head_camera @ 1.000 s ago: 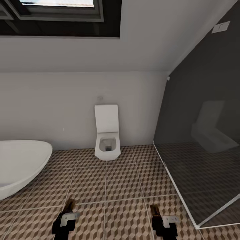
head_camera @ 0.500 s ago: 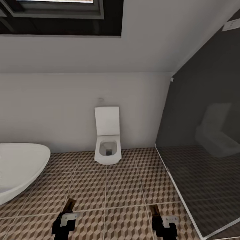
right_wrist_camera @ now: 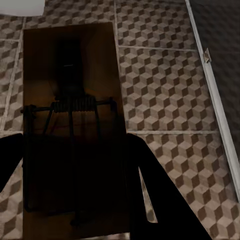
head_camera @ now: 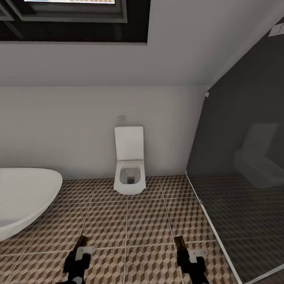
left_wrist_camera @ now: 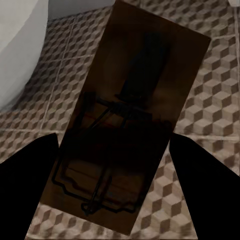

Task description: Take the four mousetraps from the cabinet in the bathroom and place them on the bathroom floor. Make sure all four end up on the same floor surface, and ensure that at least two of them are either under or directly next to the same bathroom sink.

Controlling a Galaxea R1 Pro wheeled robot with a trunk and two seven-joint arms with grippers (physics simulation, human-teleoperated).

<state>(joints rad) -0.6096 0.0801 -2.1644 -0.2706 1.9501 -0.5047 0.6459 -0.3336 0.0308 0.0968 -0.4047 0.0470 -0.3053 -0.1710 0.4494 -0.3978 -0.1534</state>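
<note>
Above the bathroom floor, my left end effector and right end effector each seem clamped on a mousetrap; I should steer toward ten o'clock, lowering both gently beside the basin.

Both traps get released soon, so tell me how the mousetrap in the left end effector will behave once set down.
The mousetrap is a flat wooden board, so it is probably stiff and light, and should lie flat on the bathroom floor without rolling. Its thin wire parts look bendable; a drop may jar them.
</note>
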